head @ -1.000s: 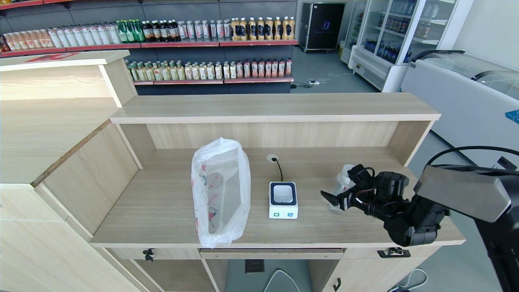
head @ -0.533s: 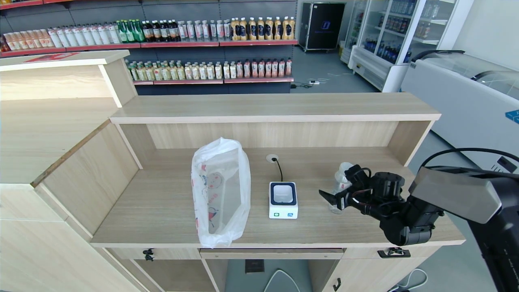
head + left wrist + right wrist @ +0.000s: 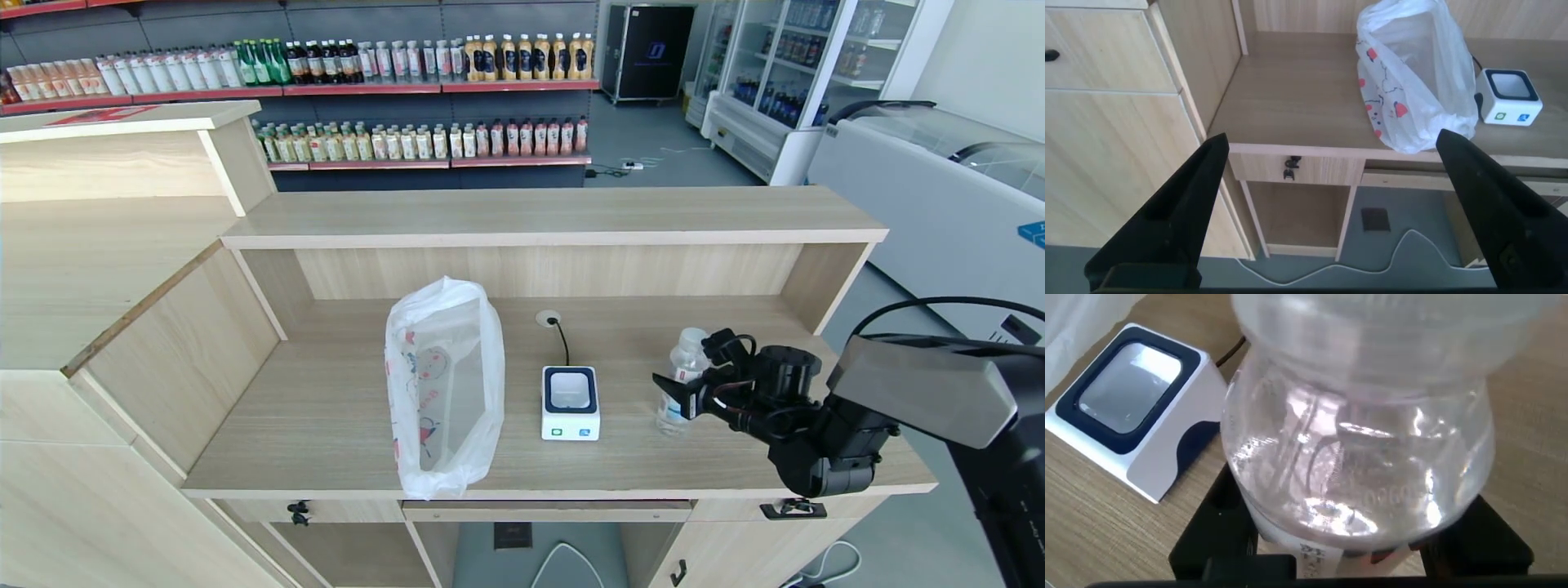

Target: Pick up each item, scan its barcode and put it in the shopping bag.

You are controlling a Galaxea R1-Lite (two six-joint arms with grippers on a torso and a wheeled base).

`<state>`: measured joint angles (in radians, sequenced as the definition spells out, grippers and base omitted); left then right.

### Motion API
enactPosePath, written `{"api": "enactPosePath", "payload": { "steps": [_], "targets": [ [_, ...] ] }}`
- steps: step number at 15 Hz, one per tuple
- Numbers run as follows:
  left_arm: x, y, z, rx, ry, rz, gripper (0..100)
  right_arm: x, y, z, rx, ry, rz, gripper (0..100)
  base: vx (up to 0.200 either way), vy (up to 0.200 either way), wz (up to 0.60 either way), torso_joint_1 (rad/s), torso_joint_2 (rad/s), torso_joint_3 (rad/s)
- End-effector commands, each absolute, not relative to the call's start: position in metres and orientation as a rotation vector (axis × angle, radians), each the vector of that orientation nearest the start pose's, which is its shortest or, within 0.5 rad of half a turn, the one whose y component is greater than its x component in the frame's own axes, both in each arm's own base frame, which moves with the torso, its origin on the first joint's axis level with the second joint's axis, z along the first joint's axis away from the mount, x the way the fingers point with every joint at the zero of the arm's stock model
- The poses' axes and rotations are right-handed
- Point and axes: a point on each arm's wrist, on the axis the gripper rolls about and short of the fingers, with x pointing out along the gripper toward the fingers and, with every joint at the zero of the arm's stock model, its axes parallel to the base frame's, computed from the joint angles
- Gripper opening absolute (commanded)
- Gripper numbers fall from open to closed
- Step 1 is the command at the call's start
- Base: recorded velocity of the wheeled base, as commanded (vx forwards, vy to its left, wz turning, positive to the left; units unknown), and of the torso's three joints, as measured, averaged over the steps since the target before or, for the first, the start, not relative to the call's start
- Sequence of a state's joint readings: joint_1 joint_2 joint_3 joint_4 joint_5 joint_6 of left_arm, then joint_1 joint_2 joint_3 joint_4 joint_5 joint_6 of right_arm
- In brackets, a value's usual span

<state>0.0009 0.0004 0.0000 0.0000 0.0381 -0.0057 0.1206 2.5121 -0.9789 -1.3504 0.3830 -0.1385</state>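
On the shop tabletop (image 3: 326, 425), your right hand (image 3: 684, 376) grips the upright water bottle (image 3: 669, 412), barcode scanner (image 3: 570, 402) near its left.

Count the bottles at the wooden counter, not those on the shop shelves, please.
1. The clear plastic water bottle is right of the white barcode scanner, between the fingers of the right gripper. The white plastic shopping bag may hide others.
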Motion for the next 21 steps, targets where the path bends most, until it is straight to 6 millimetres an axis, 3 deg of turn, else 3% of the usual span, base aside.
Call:
{"api": "enactPosePath", "payload": {
  "steps": [1,3,5,9,11,12,15,18,21],
  "targets": [
    [-0.023,0.001,0.075,-0.008,0.000,0.040,100,0.411,0.059,0.013,-0.093,0.119,0.509,0,0.000,0.000,0.00,0.000,0.00,0.000],
    [-0.023,0.001,0.075,-0.006,0.000,0.040,100,0.395,0.054,0.038,-0.062,0.110,0.506,0,0.000,0.000,0.00,0.000,0.00,0.000],
    [-0.023,0.001,0.075,-0.008,0.000,0.040,100,0.371,0.052,0.083,0.079,0.080,0.510,0,0.000,0.000,0.00,0.000,0.00,0.000],
    [-0.023,0.001,0.075,-0.006,0.000,0.040,100,0.308,0.047,0.208,0.278,-0.034,0.642,0,0.000,0.000,0.00,0.000,0.00,0.000],
    [-0.023,0.001,0.075,-0.006,0.000,0.040,100,0.267,0.046,0.261,0.374,-0.076,0.776,0,0.000,0.000,0.00,0.000,0.00,0.000],
    [-0.023,0.001,0.075,-0.006,0.000,0.040,100,0.234,0.050,0.290,0.410,-0.077,0.847,0,0.000,0.000,0.00,0.000,0.00,0.000],
    [-0.023,0.001,0.075,-0.006,0.000,0.040,100,0.186,0.057,0.313,0.428,-0.066,0.959,0,0.000,0.000,0.00,0.000,0.00,0.000],
    [-0.023,0.001,0.075,-0.006,0.000,0.040,100,0.154,0.069,0.322,0.445,-0.053,1.074,0,0.000,0.000,0.00,0.000,0.00,0.000],
    [-0.023,0.001,0.075,-0.008,0.000,0.040,100,0.147,0.075,0.326,0.446,-0.056,1.124,0,0.000,0.000,0.00,0.000,0.00,0.000]
  ]
}}
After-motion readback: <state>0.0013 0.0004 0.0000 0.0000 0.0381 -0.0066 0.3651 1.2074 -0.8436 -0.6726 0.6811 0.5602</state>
